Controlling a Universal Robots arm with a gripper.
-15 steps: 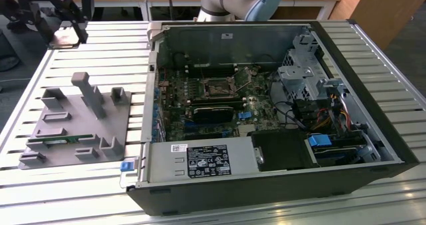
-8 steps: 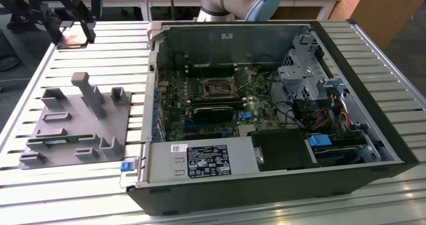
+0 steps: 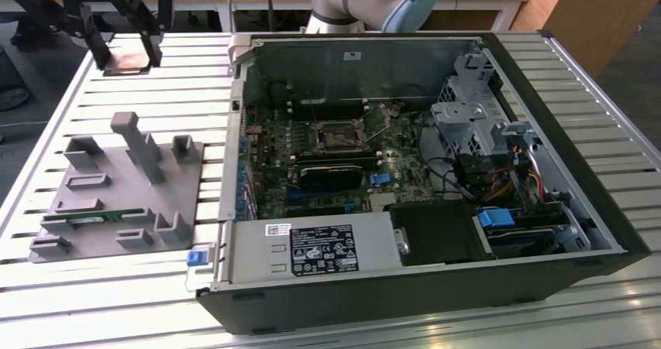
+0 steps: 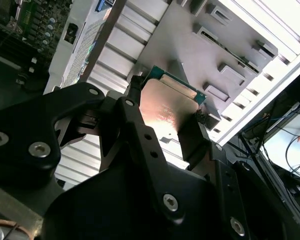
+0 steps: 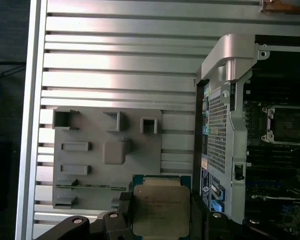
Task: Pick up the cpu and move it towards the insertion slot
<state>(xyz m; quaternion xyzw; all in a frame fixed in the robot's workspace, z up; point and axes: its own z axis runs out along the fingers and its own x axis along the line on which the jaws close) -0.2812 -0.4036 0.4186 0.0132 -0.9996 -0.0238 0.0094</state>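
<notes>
- Claw [image 3: 123, 57]: black, two fingers clamped on the cpu [image 3: 128, 61], one finger on each of two opposite edges. In the exterior view it hangs at the far end of the slatted surface [image 3: 114, 302], toward that view's left, fingers pointing down.
- Cpu raised off the surface; held flat, roughly level in the exterior view. Square part, so no long axis to record.
- First wrist view: cpu [image 5: 161, 208] shows its silvery metal top with a thin green rim at the free edges; black fingers [image 5: 125, 207] press its sides.
- Second wrist view: cpu [image 4: 170, 107] seen obliquely between the finger links, metal face catching a pinkish reflection, green edge at the far end.
- Grey fixture tray [image 3: 114, 190] lies on the surface nearer the exterior camera than the claw, with upright blocks and pockets; a thin green stick [image 3: 88, 219] rests in it. Claw is apart from it.
- Open computer case [image 3: 413, 171] sits just beside the tray, on the exterior view's right. Insertion slot [image 3: 337, 136], a dark square in a shiny frame, lies on the board inside, well apart from the cpu; also in the first wrist view [image 5: 285, 122].
- Arm body [image 3: 372, 1] stands behind the case.
</notes>
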